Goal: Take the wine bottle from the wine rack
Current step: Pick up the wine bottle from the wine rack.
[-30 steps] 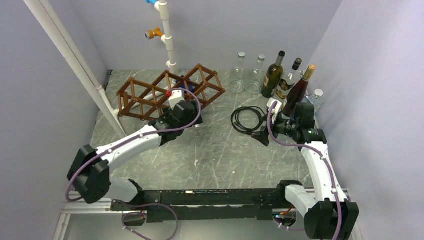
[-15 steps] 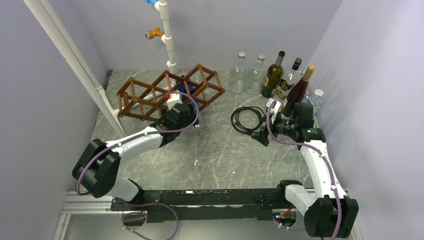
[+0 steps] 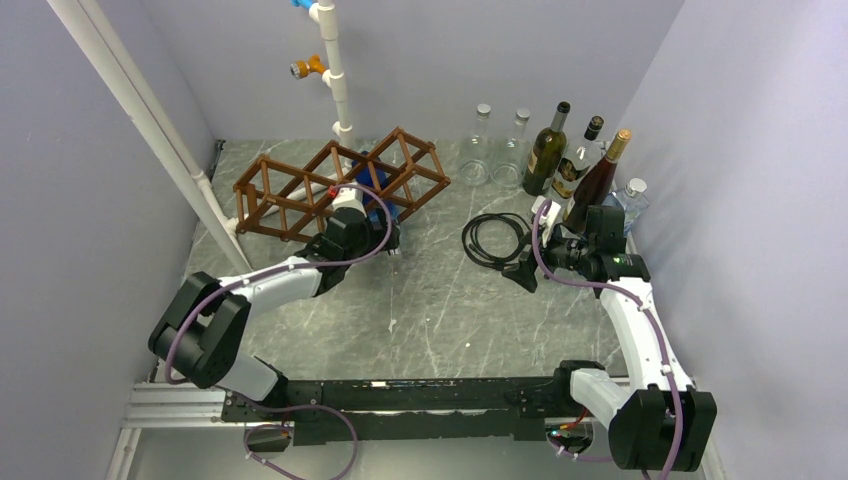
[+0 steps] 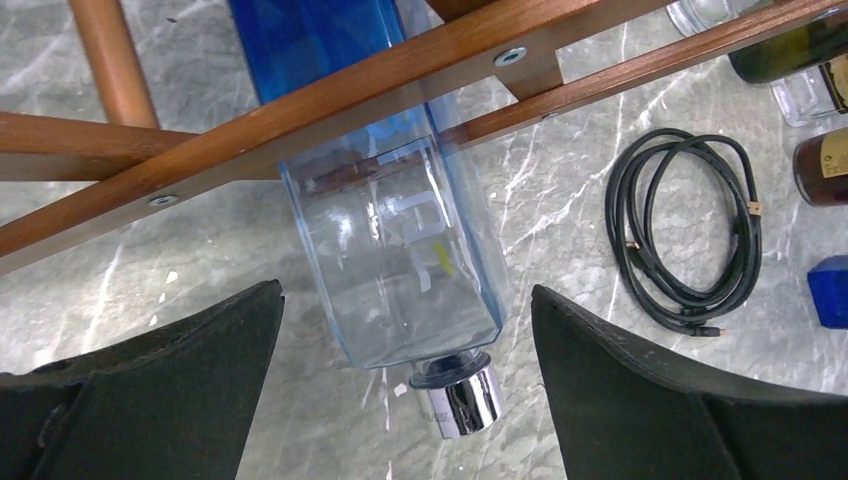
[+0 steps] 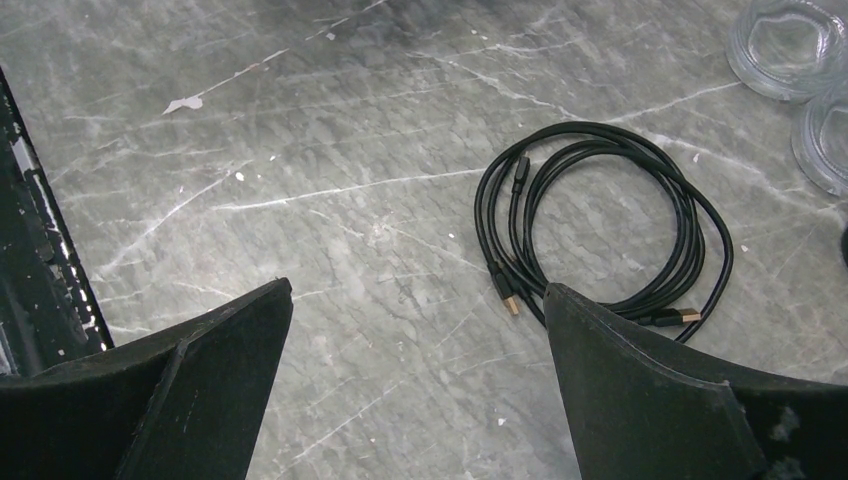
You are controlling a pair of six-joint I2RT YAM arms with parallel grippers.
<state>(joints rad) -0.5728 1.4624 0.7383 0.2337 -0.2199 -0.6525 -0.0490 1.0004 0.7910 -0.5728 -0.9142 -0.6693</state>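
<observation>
From above, we see the wine bottle (image 3: 377,190) lying in a cell of the wine rack (image 3: 290,195), far left, with the left gripper (image 3: 386,236) at its near end. A crooked pull could drag the whole rack along; a white pipe (image 3: 335,80) stands just behind.

At the left wrist, both fingers (image 4: 170,380) stand wide apart, holding nothing, either side of the bottle's cap (image 4: 458,402). Rack slats cross the glass, so we might snag.

At the right wrist, the right gripper (image 5: 415,300) gapes empty over a coiled cable (image 5: 600,230), with clear bottles (image 5: 790,50) beyond.
</observation>
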